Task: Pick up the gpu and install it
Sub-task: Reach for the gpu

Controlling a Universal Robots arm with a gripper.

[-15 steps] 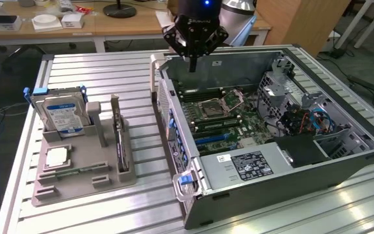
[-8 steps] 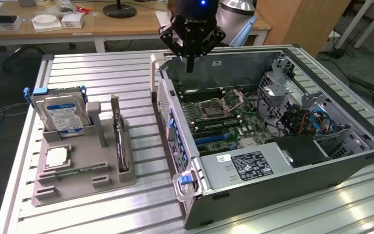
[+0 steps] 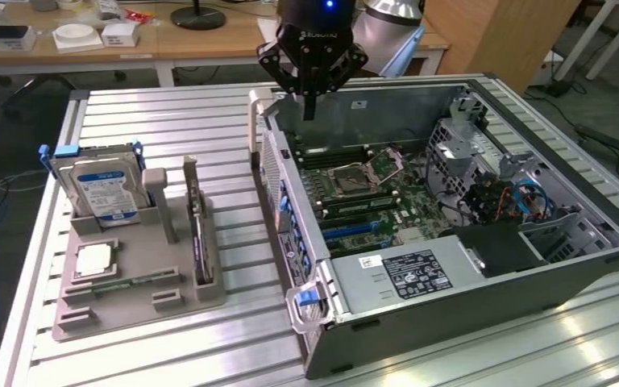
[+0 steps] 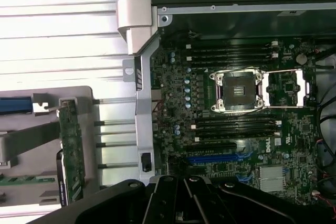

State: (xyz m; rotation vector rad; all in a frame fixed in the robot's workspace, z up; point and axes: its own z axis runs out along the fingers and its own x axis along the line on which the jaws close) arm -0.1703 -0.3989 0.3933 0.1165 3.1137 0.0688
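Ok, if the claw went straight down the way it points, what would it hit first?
The claw would probably meet the motherboard in the open computer case, near its side wall; depth unclear.

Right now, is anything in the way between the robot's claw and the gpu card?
Only the computer case's side wall lies between them, lower than the gripper. The gripper, shut and empty, hangs above that wall; the gpu stands upright in the grey holder with its top edge bare.

Your gripper (image 4: 184, 195) hung closed over the open computer case (image 4: 144, 77), above the motherboard (image 4: 173, 77) near its blue slot (image 4: 218, 157); the gpu (image 4: 71, 150) stood on edge in the gray tray (image 4: 86, 95) beside the case.
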